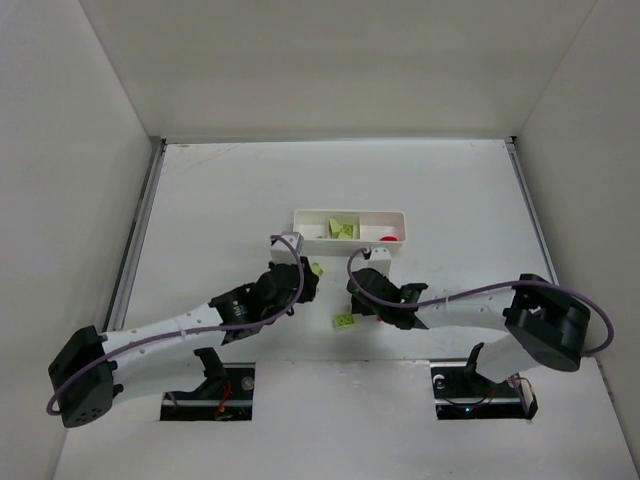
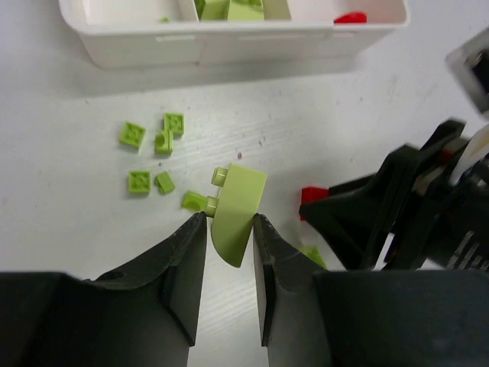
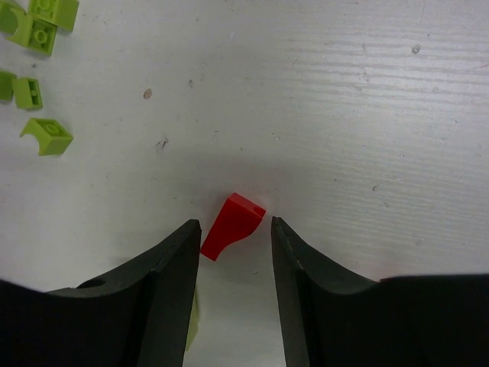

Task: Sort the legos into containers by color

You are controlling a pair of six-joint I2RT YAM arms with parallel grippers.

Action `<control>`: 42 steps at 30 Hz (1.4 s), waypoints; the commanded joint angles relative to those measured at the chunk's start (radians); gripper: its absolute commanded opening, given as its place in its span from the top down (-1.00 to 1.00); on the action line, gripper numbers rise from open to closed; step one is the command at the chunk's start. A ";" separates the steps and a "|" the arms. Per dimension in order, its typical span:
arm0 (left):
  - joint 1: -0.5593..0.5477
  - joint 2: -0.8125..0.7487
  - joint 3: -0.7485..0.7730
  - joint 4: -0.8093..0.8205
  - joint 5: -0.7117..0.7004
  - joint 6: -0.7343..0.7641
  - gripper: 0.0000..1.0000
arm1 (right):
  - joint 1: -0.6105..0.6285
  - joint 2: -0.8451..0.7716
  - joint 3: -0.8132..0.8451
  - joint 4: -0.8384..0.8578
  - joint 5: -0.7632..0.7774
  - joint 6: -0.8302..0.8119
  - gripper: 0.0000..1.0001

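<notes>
left gripper [image 2: 229,223] pinching a lime-green curved plastic brick [image 2: 239,197], right gripper [image 3: 235,233] spread around a small red sloped plastic piece [image 3: 233,222] lying on the white table [image 3: 344,99], long white three-compartment plastic tray [image 1: 350,211] just beyond, loose lime-green bricks [image 2: 153,157] scattered nearby

Tray [image 2: 252,42]: long, shallow, white, three square compartments, lying flat. Middle compartment holds a few lime-green bricks [image 2: 229,9]; the right one holds a red piece [image 2: 351,17].

Curved lime-green brick [image 2: 238,202]: pinched at its lower end by the left gripper [image 2: 229,222], studs pointing left.

Loose lime-green bricks [image 2: 164,141]: about six, small, scattered on the table [image 2: 344,115] near the tray's front wall.

Red sloped brick [image 3: 233,225]: lies on the table between the right gripper's [image 3: 235,229] parted jaws, with a narrow gap on each side.
</notes>
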 commanded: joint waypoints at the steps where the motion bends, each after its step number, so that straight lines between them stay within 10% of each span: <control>1: 0.044 0.031 0.104 0.003 0.027 0.059 0.69 | 0.001 0.022 0.012 0.061 -0.012 0.012 0.10; 12: 0.151 0.301 0.301 0.117 0.087 0.136 0.68 | -0.048 -0.017 -0.019 0.099 -0.002 -0.003 0.49; 27: 0.234 0.690 0.620 0.151 0.141 0.248 0.66 | -0.224 -0.334 -0.048 0.123 -0.032 -0.112 0.49; 42: 0.239 0.881 0.759 0.129 0.147 0.271 0.55 | -0.457 -0.203 0.093 0.222 -0.147 -0.182 0.47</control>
